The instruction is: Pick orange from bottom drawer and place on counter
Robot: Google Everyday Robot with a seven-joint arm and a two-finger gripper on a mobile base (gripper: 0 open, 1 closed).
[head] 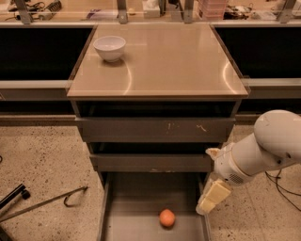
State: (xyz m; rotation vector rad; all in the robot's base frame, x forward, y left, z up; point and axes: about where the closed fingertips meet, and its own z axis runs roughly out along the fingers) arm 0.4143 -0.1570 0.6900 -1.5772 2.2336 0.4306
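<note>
The orange [167,218] lies in the open bottom drawer [141,197], near its front and a little right of the middle. The gripper [210,197] hangs on the white arm at the drawer's right wall, to the right of the orange and above it, apart from it. It holds nothing. The counter [160,66] is the glossy tan top of the grey cabinet, above the three drawers.
A white bowl [109,47] stands on the counter's back left. The top drawer with white scratch marks [155,129] is shut. A long cluttered bench [150,9] runs behind. A black pole [42,202] lies on the speckled floor at left. Cables [282,186] lie at right.
</note>
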